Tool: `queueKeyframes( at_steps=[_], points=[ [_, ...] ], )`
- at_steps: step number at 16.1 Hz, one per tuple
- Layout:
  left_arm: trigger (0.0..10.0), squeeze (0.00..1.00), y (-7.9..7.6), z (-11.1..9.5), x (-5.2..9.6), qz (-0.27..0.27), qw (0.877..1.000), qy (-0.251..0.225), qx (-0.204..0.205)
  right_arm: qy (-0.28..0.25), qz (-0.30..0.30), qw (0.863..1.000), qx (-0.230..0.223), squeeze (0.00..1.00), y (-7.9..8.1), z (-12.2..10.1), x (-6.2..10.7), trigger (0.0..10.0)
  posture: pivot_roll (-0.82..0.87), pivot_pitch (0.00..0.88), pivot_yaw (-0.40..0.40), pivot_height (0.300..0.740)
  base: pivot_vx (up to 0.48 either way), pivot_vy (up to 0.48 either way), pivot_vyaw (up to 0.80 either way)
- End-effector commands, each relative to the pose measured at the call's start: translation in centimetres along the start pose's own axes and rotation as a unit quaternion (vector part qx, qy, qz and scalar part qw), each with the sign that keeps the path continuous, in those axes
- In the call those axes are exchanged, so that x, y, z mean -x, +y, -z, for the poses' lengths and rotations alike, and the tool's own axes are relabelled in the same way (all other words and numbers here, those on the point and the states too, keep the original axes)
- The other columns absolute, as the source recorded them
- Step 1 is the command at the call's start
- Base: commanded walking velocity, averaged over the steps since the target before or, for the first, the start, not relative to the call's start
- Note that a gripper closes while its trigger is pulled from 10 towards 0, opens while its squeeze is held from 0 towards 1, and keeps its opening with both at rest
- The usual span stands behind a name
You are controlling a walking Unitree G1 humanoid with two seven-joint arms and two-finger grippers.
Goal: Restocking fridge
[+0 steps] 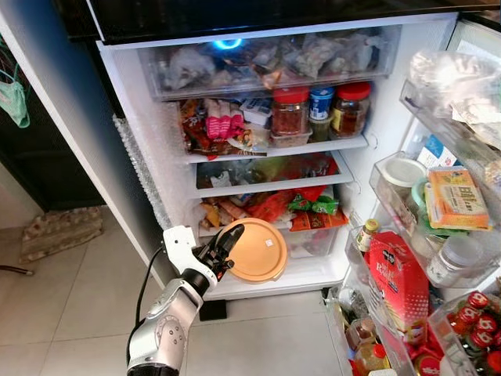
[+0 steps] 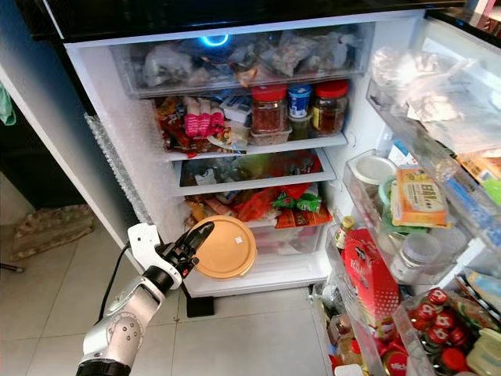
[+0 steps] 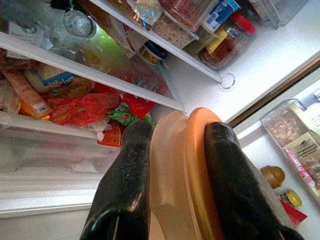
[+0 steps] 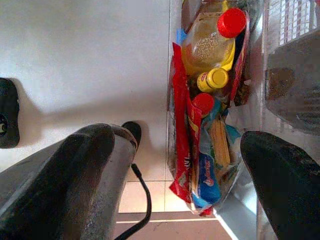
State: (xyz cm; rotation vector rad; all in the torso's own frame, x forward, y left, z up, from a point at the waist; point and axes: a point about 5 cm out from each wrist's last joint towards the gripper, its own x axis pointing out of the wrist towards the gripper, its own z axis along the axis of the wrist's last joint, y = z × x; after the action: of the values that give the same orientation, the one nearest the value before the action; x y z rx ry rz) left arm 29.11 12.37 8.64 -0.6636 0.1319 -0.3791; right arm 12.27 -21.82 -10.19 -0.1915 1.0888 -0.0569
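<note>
**One orange tub, held up to the full fridge**

One round orange tub (image 1: 256, 251) is in the left gripper (image 1: 223, 249). Its two black fingers (image 3: 127, 185) are clamped on the tub's edge, one on each side, so the tub stands on its side with the flat lid facing out. I think it is held by the rim because the tub is too wide to grab any other way.

The tub hangs in front of the bottom drawer (image 1: 309, 243), low in the open fridge (image 1: 160, 168). It is not on a shelf yet. The shelves are packed, so finding a gap looks like the hard part. Turned on its side, the tub may slip into a thin gap more easily.

Up top sit two red-lid jars (image 1: 290, 110) and a blue-lid pot (image 1: 321, 103). Under them are red and green bags (image 1: 313, 204) of food.

The door (image 1: 438, 235) is open on the right. Its racks hold a red carton (image 1: 399, 278) with white writing that starts with "R"; the rest is too small to read. A yellow box (image 1: 456, 197) has words too, but they are blurry.

The right gripper (image 4: 175, 165) hangs idle down by the door rack, near a yellow bottle (image 4: 207, 47) with a red cap. Its fingers are wide apart and hold nothing.
</note>
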Motion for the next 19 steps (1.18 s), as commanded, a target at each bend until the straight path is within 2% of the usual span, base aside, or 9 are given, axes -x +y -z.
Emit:
queueKeyframes(
  at_steps=[1,8,14,17,19],
  points=[
    [10.0,0.00,0.2,-0.5,0.0,-0.006,1.000,-0.002,-0.005,0.008,-0.005,1.000,0.005,0.00,0.4,0.3,0.0,10.0,-0.08,0.000,0.040,0.740,0.000,0.000,0.00],
    [10.0,0.00,-0.1,-0.4,0.0,0.001,1.000,0.001,-0.003,0.007,0.003,1.000,0.017,0.00,0.2,0.0,-0.1,10.0,-0.08,0.007,0.039,0.740,0.000,0.000,0.00],
    [10.0,0.00,-0.3,-0.3,0.0,0.010,1.000,0.009,-0.002,0.017,0.016,0.999,0.026,0.00,-1.3,1.0,0.2,10.0,-0.08,0.007,0.040,0.740,0.000,0.000,0.00],
    [10.0,0.00,-0.5,0.0,0.0,0.015,1.000,0.018,-0.006,0.012,0.014,1.000,0.024,0.00,-1.1,-0.2,-0.1,10.0,-0.08,0.007,0.040,0.740,0.080,0.000,0.00],
    [10.0,0.00,-0.5,0.1,0.1,0.018,1.000,0.024,-0.010,0.017,0.017,0.999,0.028,0.00,-1.3,0.0,0.0,10.0,-0.07,0.006,0.040,0.740,0.253,0.000,0.00]
  ],
)
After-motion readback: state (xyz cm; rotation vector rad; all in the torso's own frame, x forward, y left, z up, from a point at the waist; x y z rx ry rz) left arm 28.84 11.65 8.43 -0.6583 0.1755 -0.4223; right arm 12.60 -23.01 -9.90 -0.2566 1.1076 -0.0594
